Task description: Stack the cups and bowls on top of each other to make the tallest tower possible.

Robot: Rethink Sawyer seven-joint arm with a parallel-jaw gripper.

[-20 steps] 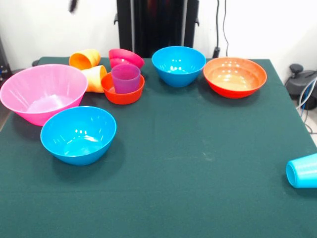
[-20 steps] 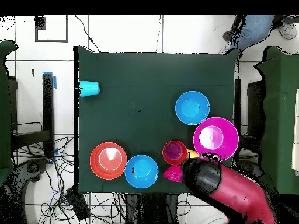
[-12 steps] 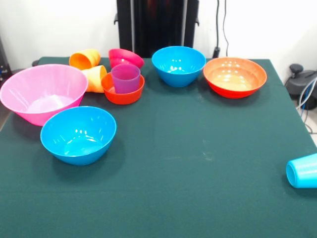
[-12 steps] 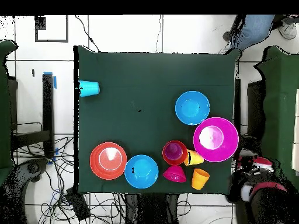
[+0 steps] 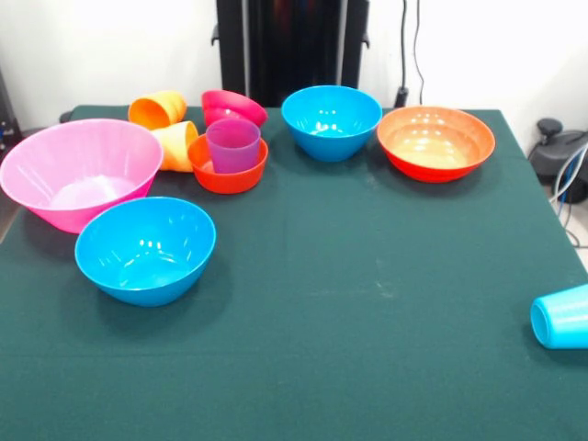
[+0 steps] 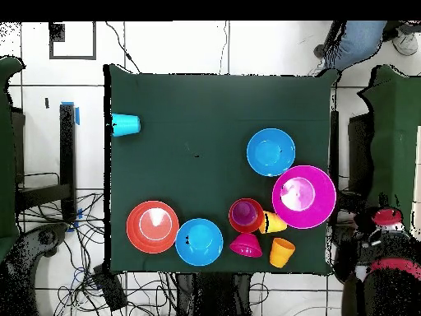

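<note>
Purple cup [image 5: 233, 144] sits in the small orange bowl [image 5: 228, 166], unmoved; the arm [image 6: 385, 262] has withdrawn off the worktop [image 5: 367, 276], end effector state indiscernible.

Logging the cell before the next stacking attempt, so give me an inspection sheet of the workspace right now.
Surface: dark green table cloth, flat, mostly bare.
Job's things: translucent purple plastic cup upright inside small orange bowl; large pink bowl, two blue bowls and wide orange-red bowl upright; small magenta bowl tipped over; orange cup, yellow-orange cup and light blue cup on their sides.
Clutter: nothing seen.
Gripper: not in view; red and black arm off the table.
Cables: tangled on the floor.
Surroundings: a person's legs beyond the table.
</note>
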